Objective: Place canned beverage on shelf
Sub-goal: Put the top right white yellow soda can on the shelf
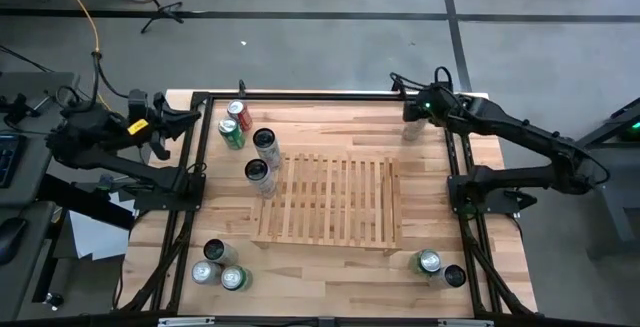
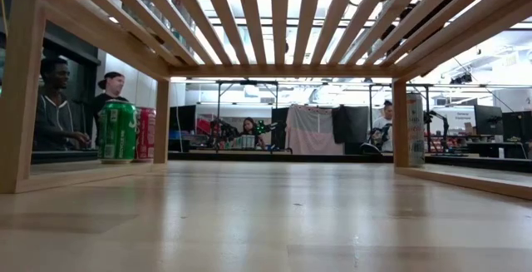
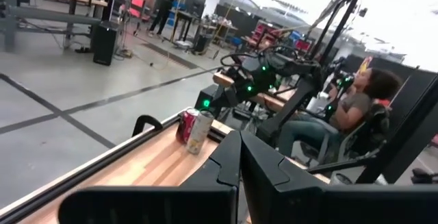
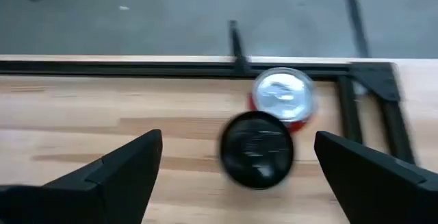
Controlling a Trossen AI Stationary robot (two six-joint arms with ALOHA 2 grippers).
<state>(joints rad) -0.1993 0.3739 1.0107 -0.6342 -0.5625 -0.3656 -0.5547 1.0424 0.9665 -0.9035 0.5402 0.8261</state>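
The shelf (image 1: 330, 202), a slatted light-wood panel, stands on legs at the middle of the table; the low view looks out from under its slats (image 2: 266, 22). My right gripper (image 4: 238, 142) is open and slants down over the table's far right corner. There a black-topped can (image 4: 256, 148) and a red can (image 4: 284, 95) stand upright between and beyond its fingers, untouched. In the high view the right gripper (image 1: 413, 117) largely hides them. My left gripper (image 3: 239, 152) is shut with nothing in it, held level off the table's far left corner (image 1: 185, 119).
Several cans stand at the far left (image 1: 250, 145), three at the near left (image 1: 218, 267) and two at the near right (image 1: 440, 267). A black frame (image 1: 300, 95) runs along the table's edges. People sit beyond the table (image 2: 54, 106).
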